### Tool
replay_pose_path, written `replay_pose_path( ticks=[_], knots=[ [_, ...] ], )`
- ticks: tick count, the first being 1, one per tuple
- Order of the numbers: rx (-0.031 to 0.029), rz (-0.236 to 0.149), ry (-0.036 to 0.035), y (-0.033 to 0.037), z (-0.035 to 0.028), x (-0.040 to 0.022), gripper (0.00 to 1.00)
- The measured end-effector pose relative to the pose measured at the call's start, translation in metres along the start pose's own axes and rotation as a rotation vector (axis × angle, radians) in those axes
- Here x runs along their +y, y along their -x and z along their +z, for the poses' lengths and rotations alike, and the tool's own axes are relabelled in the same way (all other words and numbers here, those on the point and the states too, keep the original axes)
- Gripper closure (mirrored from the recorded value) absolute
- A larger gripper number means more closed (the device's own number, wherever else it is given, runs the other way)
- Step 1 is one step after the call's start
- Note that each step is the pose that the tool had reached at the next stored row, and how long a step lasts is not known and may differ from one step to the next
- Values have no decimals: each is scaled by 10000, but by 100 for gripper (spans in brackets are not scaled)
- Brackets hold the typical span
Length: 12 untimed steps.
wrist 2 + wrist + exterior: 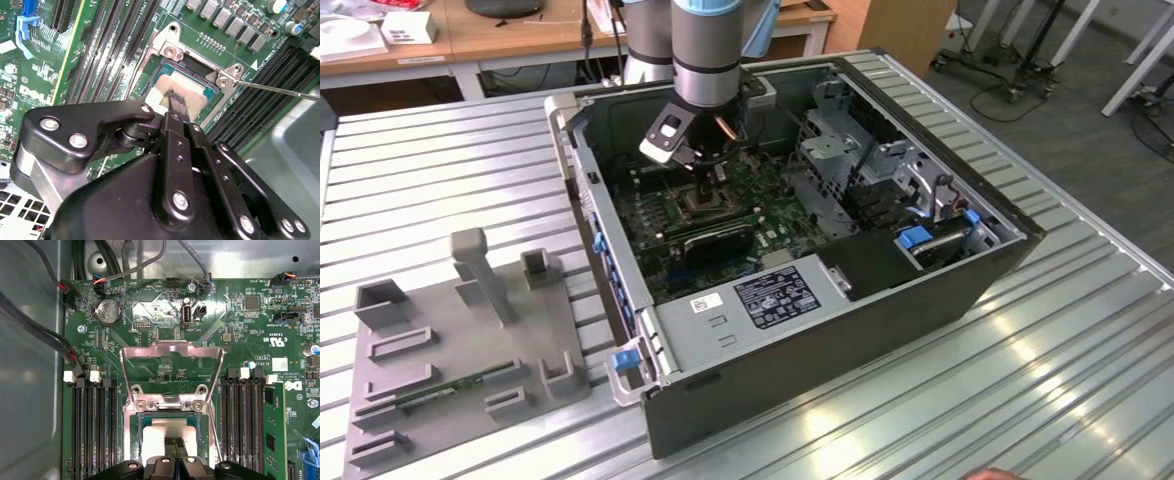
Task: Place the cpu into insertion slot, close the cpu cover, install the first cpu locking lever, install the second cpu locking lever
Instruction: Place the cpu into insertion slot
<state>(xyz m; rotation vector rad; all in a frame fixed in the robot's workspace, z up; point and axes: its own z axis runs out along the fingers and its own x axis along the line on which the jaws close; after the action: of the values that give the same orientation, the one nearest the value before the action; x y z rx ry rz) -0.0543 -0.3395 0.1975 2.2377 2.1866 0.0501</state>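
Pale silvery metal marked the cpu (192,90), which lay flat and square inside the insertion slot (195,62), apparently seated there, not carried. The gripper (175,97) stood straight over it with its two slim fingers drawn together and nothing between them, their tips at the chip's face. I judged this a press to settle the chip, though actual contact could not be told. The cpu cover (172,346) was swung back on its hinge and stood up from the green motherboard (150,310), leaving the socket open from above. A thin wire locking lever (280,90) stuck out sideways, unlatched, over the black memory slots (95,415). The board sat in an opened computer case (854,330).
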Motion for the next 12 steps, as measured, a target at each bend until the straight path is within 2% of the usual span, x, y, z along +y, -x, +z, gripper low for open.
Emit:
replay_pose_path(
  ticks=[12],
  knots=[
    [-4, -1, -2, 2, 3, -1, 89]
  ],
)
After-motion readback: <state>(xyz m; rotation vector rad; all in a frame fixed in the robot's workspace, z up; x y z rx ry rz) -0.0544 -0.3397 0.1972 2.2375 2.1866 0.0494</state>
